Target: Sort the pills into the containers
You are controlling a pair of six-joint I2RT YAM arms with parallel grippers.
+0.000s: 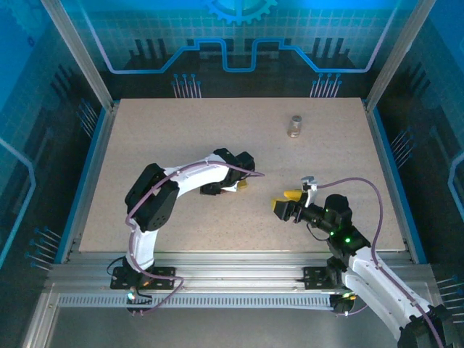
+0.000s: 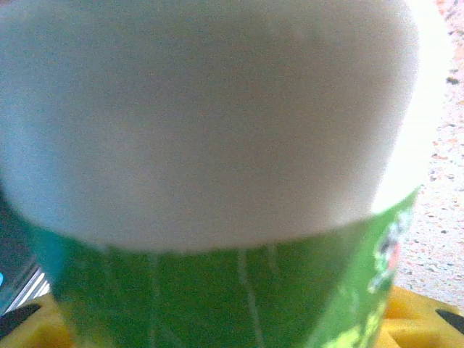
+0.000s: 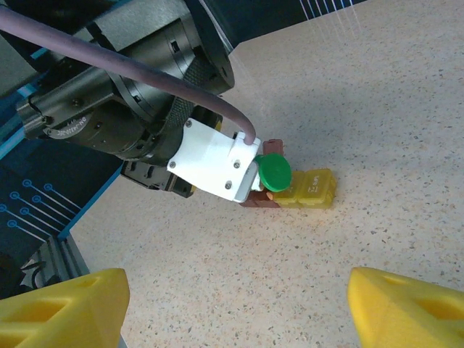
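Our left hand (image 1: 245, 183) gripped the white bottle (image 3: 274, 172) near the middle of the table (image 1: 181, 145). Our right hand (image 1: 284, 201) hung open just beside it, toward the near edge. The amber vial (image 1: 294, 125) stood by the far edge.

A small clear vial with a grey cap (image 1: 294, 125) stands upright far back on the speckled beige tabletop (image 1: 181, 130). The left gripper (image 1: 243, 184) and the right gripper (image 1: 285, 201) point toward each other mid-table, near but apart.

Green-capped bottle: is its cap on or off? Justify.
On: the right wrist view shows the green cap seated on the bottle between the left fingers.
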